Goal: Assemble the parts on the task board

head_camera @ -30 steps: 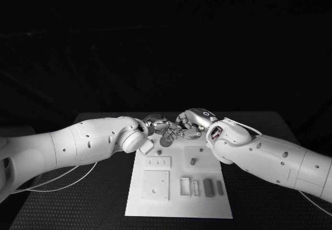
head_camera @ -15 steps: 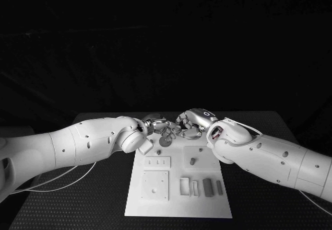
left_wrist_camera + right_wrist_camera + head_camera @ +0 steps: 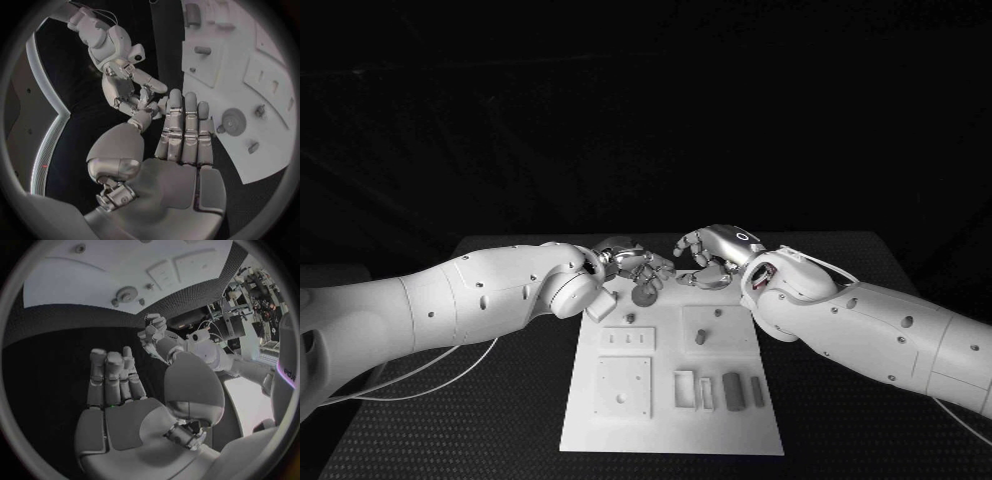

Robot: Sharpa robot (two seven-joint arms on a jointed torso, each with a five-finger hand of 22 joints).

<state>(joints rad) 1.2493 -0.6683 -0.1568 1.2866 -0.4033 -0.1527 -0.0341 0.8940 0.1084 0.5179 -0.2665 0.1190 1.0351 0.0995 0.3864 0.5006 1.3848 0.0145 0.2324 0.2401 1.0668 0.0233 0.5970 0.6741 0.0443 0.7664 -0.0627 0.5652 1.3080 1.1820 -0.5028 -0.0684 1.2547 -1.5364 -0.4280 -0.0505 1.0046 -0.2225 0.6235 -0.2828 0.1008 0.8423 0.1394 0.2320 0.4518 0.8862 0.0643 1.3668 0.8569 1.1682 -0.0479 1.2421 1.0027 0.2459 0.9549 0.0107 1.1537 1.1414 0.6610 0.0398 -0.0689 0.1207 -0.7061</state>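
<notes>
The white task board (image 3: 668, 425) lies in the middle of the table. A round toothed part (image 3: 646, 294) lies flat at its far end; it is also seen as the toothed part (image 3: 232, 120) and the toothed part (image 3: 127, 294). My left hand (image 3: 632, 262) hovers just beyond it, fingers bent and side by side, nothing in the palm (image 3: 181, 165). My right hand (image 3: 708, 254) hangs a little apart from it over the board's far edge, fingers curled and holding nothing. Small pegs (image 3: 702, 337) stand in the board, and upright blocks (image 3: 708, 390) sit in slots nearer me.
The black table (image 3: 848, 440) runs round the board on both sides. A white cable (image 3: 444, 375) trails from my left arm over the table's left part. Both forearms cross above the board's far corners.
The two hands were touching above the board's far end; the right hand has drawn back to the right, leaving a gap. The toothed part has stayed put.
</notes>
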